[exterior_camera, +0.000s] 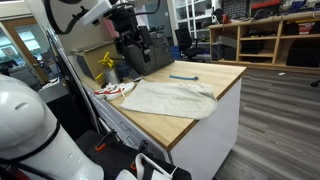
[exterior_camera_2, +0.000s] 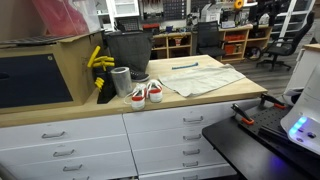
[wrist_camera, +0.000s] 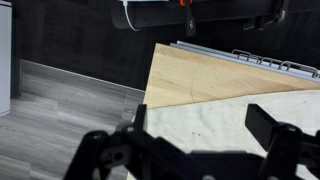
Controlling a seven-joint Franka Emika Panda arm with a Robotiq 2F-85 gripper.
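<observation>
You have the table [exterior_camera: 215,75] as the largest item, a wooden top over white drawers, with one corner showing in the wrist view [wrist_camera: 200,70]. A pale cloth [exterior_camera: 170,98] lies spread across its middle, nearly flat, with one rumpled edge. It looks laid out rather than dropped, and it rests on its own weight. The arm [exterior_camera: 90,12] comes in from eleven o'clock of the cloth and hangs the jaws above the cloth's near edge. In the wrist view the jaws stand wide at five and seven o'clock, with bare cloth [wrist_camera: 200,112] between them. They grip nothing and appear clear of the fabric. The small items are bunched at one end, apart from the open cloth: a grey cup [exterior_camera_2: 120,80], a red-and-white item [exterior_camera_2: 146,93] at nine o'clock of the cloth and close to its edge, and a yellow object [exterior_camera_2: 97,58] behind the cup. A thin blue pen-like thing [exterior_camera: 183,77] lies alone at one o'clock. Not determinable: what the red-and-white and yellow items are and the jaws' tips, which are cut off at the wrist view's lower edge.
</observation>
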